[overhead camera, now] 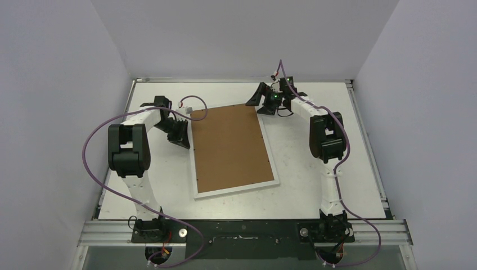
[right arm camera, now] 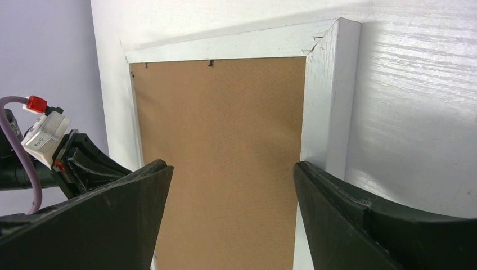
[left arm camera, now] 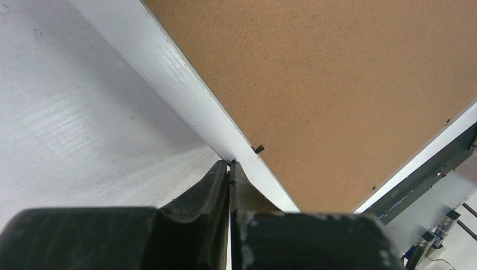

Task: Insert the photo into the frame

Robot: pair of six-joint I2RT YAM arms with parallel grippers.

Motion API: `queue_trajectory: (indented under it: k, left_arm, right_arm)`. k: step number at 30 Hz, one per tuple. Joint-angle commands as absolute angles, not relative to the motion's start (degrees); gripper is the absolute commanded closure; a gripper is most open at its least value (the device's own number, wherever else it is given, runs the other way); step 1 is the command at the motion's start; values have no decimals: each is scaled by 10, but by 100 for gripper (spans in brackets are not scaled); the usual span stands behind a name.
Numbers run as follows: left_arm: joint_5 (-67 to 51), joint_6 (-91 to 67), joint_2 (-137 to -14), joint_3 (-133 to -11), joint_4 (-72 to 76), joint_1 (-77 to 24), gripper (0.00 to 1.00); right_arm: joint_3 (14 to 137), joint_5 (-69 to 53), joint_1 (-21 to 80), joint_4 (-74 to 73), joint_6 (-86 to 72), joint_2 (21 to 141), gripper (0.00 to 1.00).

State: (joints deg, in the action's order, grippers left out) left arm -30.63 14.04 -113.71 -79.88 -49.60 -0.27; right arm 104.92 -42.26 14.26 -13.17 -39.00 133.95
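Observation:
The frame (overhead camera: 236,190) lies flat in the middle of the table, its narrow white border around a plain brown backing board (overhead camera: 230,147). The photo is hidden. My left gripper (overhead camera: 184,138) is shut, and its tips (left arm camera: 231,163) rest against the outer side of the frame's left border (left arm camera: 180,90), beside the board (left arm camera: 337,84). Nothing shows between its fingers. My right gripper (overhead camera: 264,104) is open at the frame's far right corner. In the right wrist view it (right arm camera: 230,166) hovers over the board (right arm camera: 219,124), with one finger above the frame's border (right arm camera: 329,95).
The white table (overhead camera: 315,169) ends in metal rails at the right side (overhead camera: 371,163) and the near edge (overhead camera: 242,230). Grey walls close in the left, back and right. The left arm's white connector and purple cable (right arm camera: 45,132) show beyond the frame.

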Motion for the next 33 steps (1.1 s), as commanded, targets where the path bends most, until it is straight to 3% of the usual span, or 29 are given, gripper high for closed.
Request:
queue_trajectory:
  k: [1,33]
  left_arm:
    - [-311,154,-1152,-814,-479,-6,99]
    - [-315,156,-1155,-814,-476,-7,99]
  right_arm:
    - [1028,-411,150,-153,-374,1319,18]
    - [1012,-417,169,-143,-379,1330,18]
